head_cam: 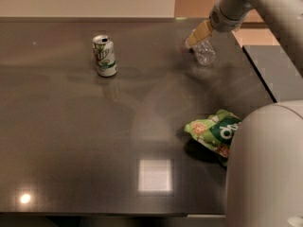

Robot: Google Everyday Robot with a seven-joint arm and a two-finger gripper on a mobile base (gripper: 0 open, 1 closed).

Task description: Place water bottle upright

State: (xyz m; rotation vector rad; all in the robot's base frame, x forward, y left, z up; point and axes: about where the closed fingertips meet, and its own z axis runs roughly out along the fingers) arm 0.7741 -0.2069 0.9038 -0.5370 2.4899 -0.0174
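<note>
The water bottle [204, 55] is a clear ribbed plastic bottle at the far right of the dark table [94, 141]. Only its lower body shows, tilted, with its base close to the tabletop. Its cap and label are hidden behind the gripper. My gripper [197, 36], with tan fingers [200, 32], reaches in from the upper right and is open at the bottle's upper part. I cannot tell whether the bottle's base touches the table.
A green-and-white soda can [104, 56] stands upright at the far left-centre. A green snack bag [214, 131] lies at the right front. The robot's white body [265, 164] fills the lower right corner. The table's right edge [258, 77] runs just past the bottle.
</note>
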